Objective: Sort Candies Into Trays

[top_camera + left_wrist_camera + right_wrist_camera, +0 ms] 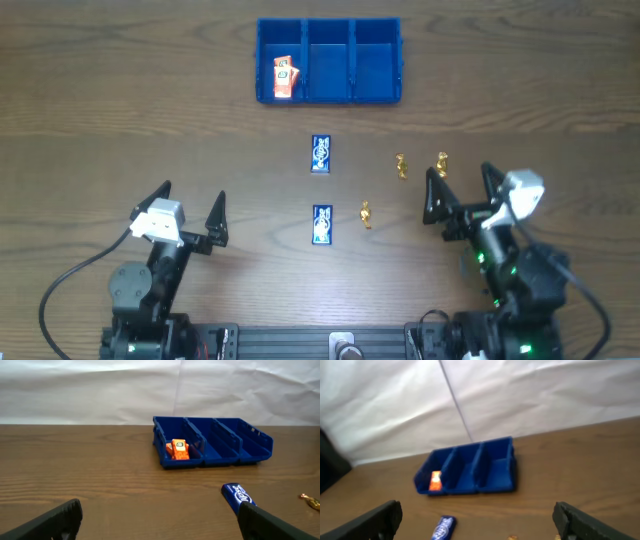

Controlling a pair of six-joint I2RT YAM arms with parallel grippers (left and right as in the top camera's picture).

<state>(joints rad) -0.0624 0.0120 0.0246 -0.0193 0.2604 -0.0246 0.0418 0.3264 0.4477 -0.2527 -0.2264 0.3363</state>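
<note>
Top view: table (100, 120) with a blue tray (376, 70) at 12 o'clock; left gripper (194, 190) at 8 and right gripper (459, 169) at 4 o'clock, both spread apart and empty. Blue bars (321, 155) lie central, two orange candies (284, 78) in the tray's left compartment, gold candies (401, 166) toward 3.

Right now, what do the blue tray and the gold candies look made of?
Blue tray: likely moulded plastic, smooth with slight sheen; uniform colour, thin rigid dividers. Gold candies: probably metallic foil or film wrappers, from their glint; too small to be sure.
</note>
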